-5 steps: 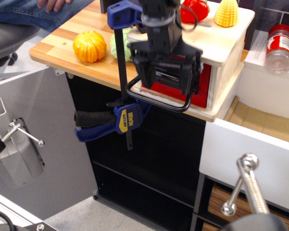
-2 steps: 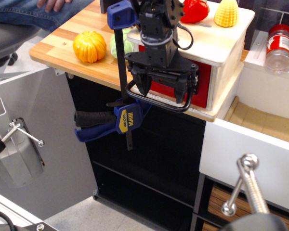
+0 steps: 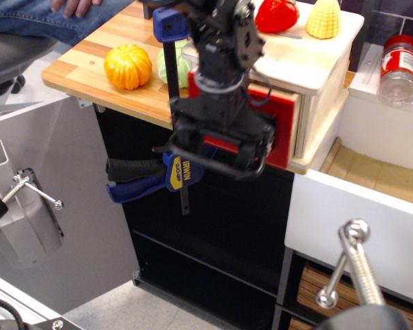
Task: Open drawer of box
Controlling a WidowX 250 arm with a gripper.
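Observation:
The pale plywood box (image 3: 316, 58) stands on the wooden counter (image 3: 82, 65). Its red-fronted drawer (image 3: 281, 130) is pulled partly out toward the counter's front edge. The black loop handle (image 3: 213, 167) hangs out below the drawer front. My gripper (image 3: 219, 148) points down right in front of the drawer. Its fingers (image 3: 186, 137) stand apart inside the loop, hooked behind the handle bar. The arm hides most of the drawer front and its black plate.
A blue clamp (image 3: 182, 172) grips the counter edge just left of the gripper. An orange pumpkin (image 3: 127, 65) lies on the counter; a red strawberry (image 3: 275, 14) and corn (image 3: 323, 17) sit on the box. A white drawer (image 3: 351, 213) is at lower right, a jar (image 3: 398, 65) above it.
The gripper dropped into the loop handle and moved toward the counter's front edge. The red drawer front came out of the box with it.

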